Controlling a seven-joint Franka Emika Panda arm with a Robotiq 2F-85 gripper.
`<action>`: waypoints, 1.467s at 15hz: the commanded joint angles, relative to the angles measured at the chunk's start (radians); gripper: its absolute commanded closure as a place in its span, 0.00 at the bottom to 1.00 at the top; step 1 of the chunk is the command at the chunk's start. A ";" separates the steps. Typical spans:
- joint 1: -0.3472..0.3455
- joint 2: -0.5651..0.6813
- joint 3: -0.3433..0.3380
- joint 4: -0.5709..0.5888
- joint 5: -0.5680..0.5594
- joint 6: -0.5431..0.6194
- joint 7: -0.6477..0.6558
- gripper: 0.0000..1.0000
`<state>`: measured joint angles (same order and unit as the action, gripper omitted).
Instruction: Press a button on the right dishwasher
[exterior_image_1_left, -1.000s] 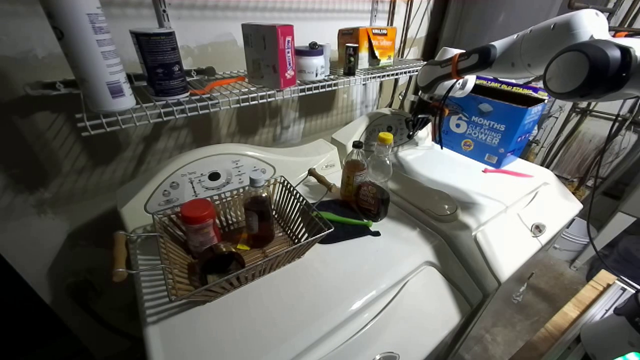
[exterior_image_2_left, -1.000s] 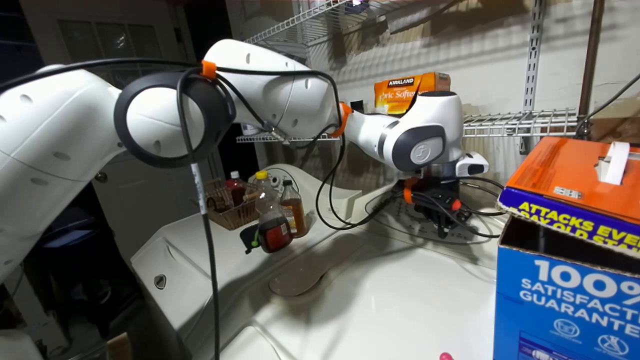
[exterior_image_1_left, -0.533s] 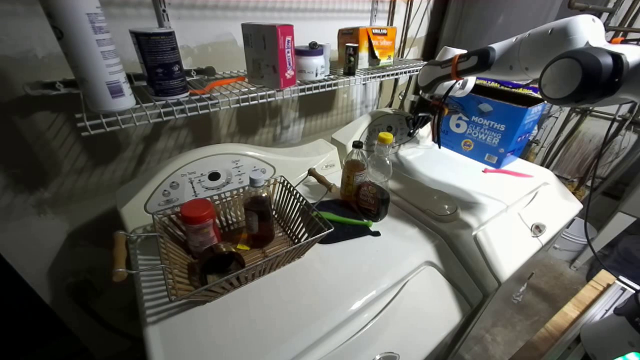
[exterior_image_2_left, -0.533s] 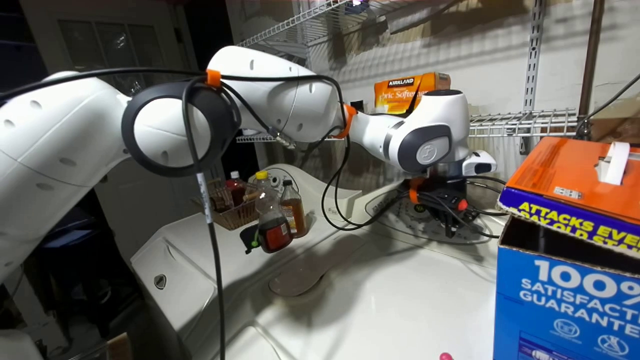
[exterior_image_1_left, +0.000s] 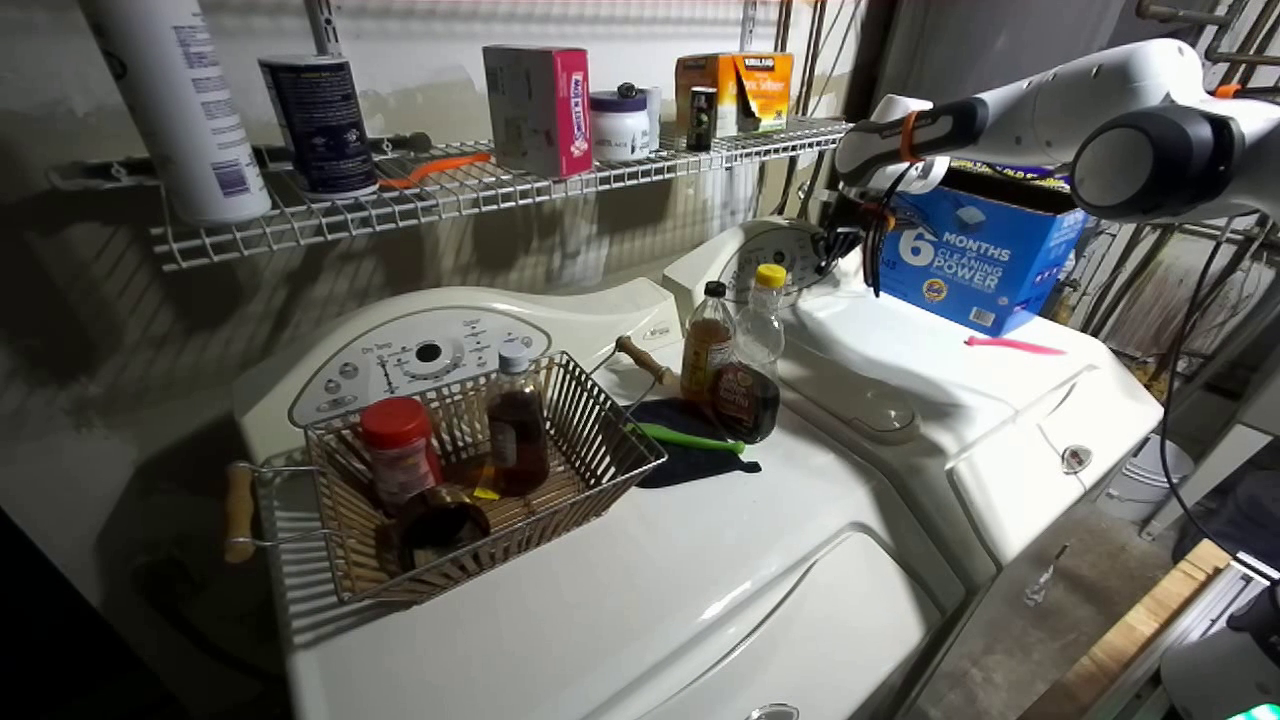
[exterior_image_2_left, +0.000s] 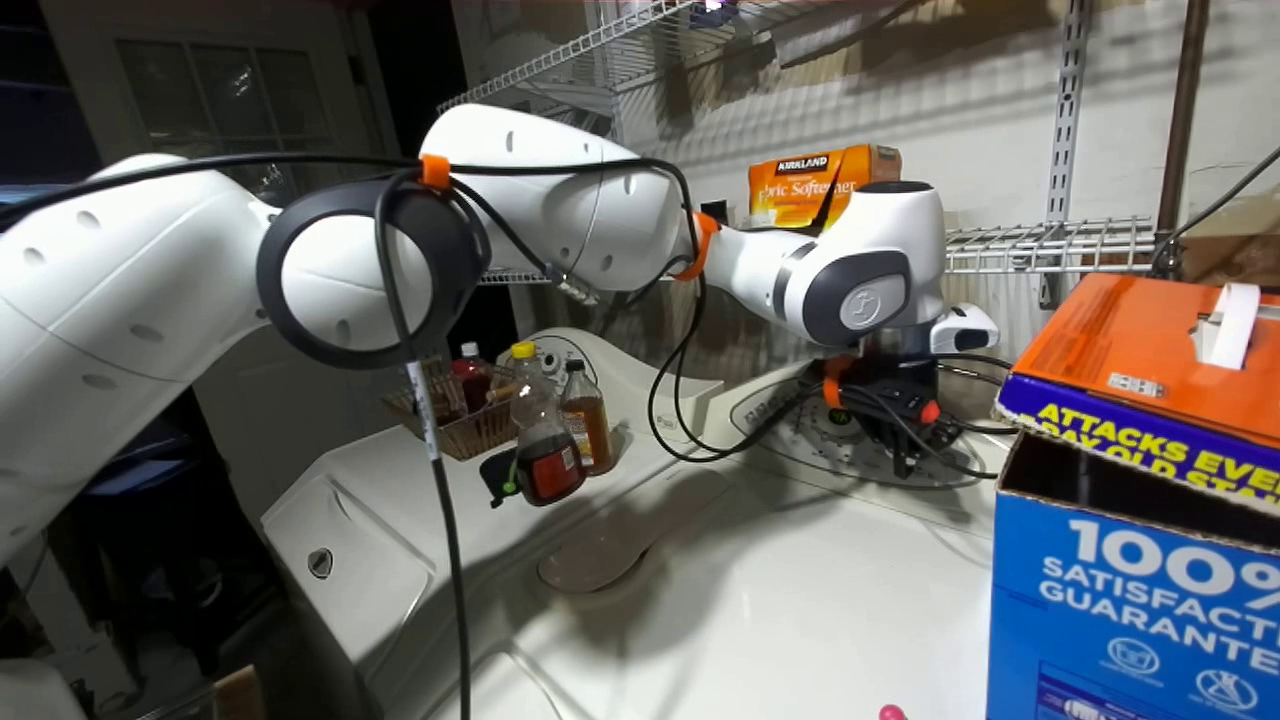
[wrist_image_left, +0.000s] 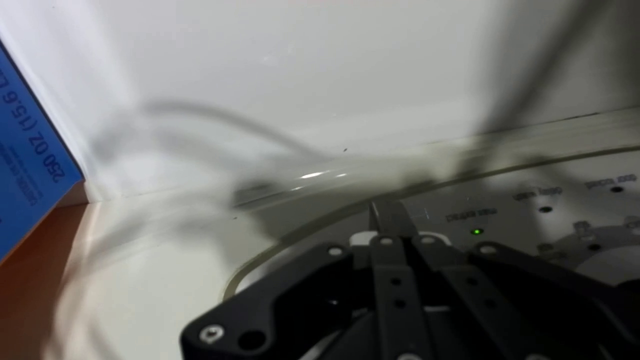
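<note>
In an exterior view, the camera looks down at a slant over the twin appliance (exterior_image_1_left: 650, 600), with the basket (exterior_image_1_left: 555, 522) close in front and the dishwasher (exterior_image_1_left: 900, 330) farther back on the right. In an exterior view, the box (exterior_image_2_left: 1120, 590) crowds the right edge, near the lens; this camera faces across the dishwasher toward the twin appliance. Both exterior views share the dial panel (exterior_image_2_left: 820, 445), arm (exterior_image_2_left: 540, 210), box and bottles (exterior_image_2_left: 550, 470). The wrist view sits very near the dial panel, looking along the gripper (wrist_image_left: 395, 225), which enters from the bottom; the print stands upside down, and the box shows at left.
</note>
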<state>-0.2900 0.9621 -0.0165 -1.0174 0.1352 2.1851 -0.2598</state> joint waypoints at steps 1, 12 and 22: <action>-0.011 0.047 0.004 0.086 -0.005 -0.053 0.021 1.00; 0.002 0.085 -0.001 0.158 -0.005 -0.125 0.021 1.00; 0.014 0.088 -0.022 0.161 -0.018 -0.107 0.034 1.00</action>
<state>-0.2851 1.0181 -0.0207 -0.9130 0.1329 2.0989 -0.2558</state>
